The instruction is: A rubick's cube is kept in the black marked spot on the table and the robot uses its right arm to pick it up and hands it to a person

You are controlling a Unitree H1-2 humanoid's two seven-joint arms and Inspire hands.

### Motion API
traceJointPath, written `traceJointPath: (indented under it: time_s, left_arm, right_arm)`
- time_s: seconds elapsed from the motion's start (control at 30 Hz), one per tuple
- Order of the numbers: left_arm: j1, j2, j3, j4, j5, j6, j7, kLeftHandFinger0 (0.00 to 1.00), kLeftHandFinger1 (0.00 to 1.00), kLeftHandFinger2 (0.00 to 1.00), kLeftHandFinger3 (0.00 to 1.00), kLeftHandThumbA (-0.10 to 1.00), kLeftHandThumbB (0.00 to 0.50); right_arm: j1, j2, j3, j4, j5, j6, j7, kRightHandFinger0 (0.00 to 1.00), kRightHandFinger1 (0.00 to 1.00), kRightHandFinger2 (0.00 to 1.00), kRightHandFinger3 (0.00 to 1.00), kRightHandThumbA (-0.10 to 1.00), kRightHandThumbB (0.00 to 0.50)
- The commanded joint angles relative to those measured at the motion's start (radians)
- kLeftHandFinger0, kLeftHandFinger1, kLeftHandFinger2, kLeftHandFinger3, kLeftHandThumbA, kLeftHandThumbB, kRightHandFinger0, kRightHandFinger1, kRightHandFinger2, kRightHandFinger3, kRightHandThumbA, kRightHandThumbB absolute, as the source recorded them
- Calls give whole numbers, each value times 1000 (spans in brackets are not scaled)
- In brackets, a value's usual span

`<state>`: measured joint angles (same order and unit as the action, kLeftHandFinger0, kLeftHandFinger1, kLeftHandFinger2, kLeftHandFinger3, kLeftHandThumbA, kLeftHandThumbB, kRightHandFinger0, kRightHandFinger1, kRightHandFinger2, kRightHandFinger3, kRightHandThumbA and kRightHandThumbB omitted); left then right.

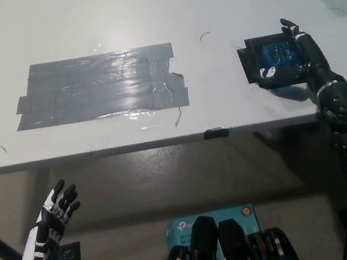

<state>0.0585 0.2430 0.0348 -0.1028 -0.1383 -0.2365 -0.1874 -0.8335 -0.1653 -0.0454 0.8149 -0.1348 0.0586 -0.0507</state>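
Observation:
The Rubik's cube [278, 55], blue face up, sits on the black marked spot [249, 65] at the right of the white table [207, 6]. My black right hand [304, 60] reaches in from the right and is open around the cube, thumb on its near side and fingers along its far right edge. The cube still rests on the spot. My white left hand [49, 239] hangs below the table's front edge at lower left, fingers spread, holding nothing.
A wide patch of grey tape [100, 85] covers the table's left middle. The table's front edge [130, 148] carries a small black tab [216, 132]. A black marker square [68, 255] lies on the floor beside the left hand.

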Motion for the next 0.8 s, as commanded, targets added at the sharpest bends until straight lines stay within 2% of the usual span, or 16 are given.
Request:
traceJointPath:
  time_s: [0.0, 0.1, 0.13, 0.33, 0.4, 0.47, 0.5, 0.53, 0.57, 0.6, 0.63, 0.67, 0.7, 0.73, 0.77]
  left_arm:
    - [2, 8, -3, -35, 0, -7, -13, 1000, 1000, 1000, 1000, 1000, 211]
    - [-3, 13, 0, -34, 0, -7, -13, 1000, 1000, 1000, 1000, 1000, 212]
    - [-7, 15, 0, -33, 1, -5, -13, 1000, 1000, 1000, 1000, 1000, 216]
    - [-10, 15, -1, -33, -9, 0, -17, 1000, 1000, 1000, 1000, 1000, 193]
    - [-12, 15, -1, -31, -4, 0, -17, 1000, 1000, 1000, 1000, 1000, 190]
    - [-15, 15, -1, -32, -2, 3, -15, 1000, 1000, 1000, 1000, 1000, 180]
    - [-17, 16, 0, -31, -2, 3, -15, 1000, 1000, 1000, 1000, 1000, 181]
    - [-19, 17, 0, -29, -3, 3, -15, 1000, 1000, 1000, 1000, 1000, 181]
    - [-20, 18, 0, -28, 1, -1, -16, 1000, 1000, 1000, 1000, 1000, 180]
    - [-22, 20, 0, -27, 4, -3, -16, 1000, 1000, 1000, 1000, 1000, 180]
    - [-22, 20, 0, -27, 4, -4, -17, 1000, 1000, 1000, 1000, 1000, 178]
    - [-22, 21, 0, -27, 3, -4, -17, 1000, 1000, 1000, 1000, 1000, 178]
    - [-22, 21, 1, -25, 5, -4, -17, 1000, 1000, 1000, 1000, 1000, 169]
    - [-23, 21, 1, -25, 8, -4, -14, 1000, 1000, 1000, 1000, 1000, 168]
    - [-22, 20, 1, -27, 10, -1, -13, 1000, 1000, 1000, 1000, 1000, 172]
  right_arm:
    - [-74, 4, -7, 35, 21, -55, -26, 1000, 1000, 1000, 1000, 893, 445]
    - [-81, 4, 1, 78, 17, -66, -29, 1000, 1000, 1000, 1000, 904, 451]
    - [-85, 1, 12, 96, 3, -72, -39, 1000, 1000, 1000, 1000, 910, 437]
    - [-100, 1, 3, 168, 21, -92, -38, 1000, 1000, 1000, 1000, 838, 409]
    - [-111, 3, -3, 204, 23, -109, -62, 1000, 1000, 1000, 1000, 775, 403]
    - [-122, 8, -5, 228, 9, -94, -123, 1000, 1000, 1000, 1000, 634, 396]
    - [-128, 10, 0, 240, -7, -69, -163, 766, 924, 1000, 1000, 547, 395]
    - [-135, 10, 10, 248, -24, -47, -191, 612, 772, 1000, 1000, 518, 392]
    - [-140, 9, 29, 255, -51, -16, -220, 415, 578, 758, 963, 351, 354]
    - [-144, 9, 39, 261, -65, 0, -239, 383, 554, 713, 881, 310, 348]
    - [-146, 9, 44, 267, -69, 6, -250, 340, 537, 660, 740, 228, 331]
    - [-147, 8, 47, 269, -71, 9, -256, 340, 537, 660, 740, 228, 331]
    - [-145, 4, 75, 273, -105, 21, -285, 200, 392, 512, 486, 87, 296]
    - [-138, -1, 94, 265, -125, 19, -296, 247, 435, 534, 454, 38, 286]
    - [-135, -2, 102, 262, -130, 17, -303, 209, 372, 492, 423, -8, 273]
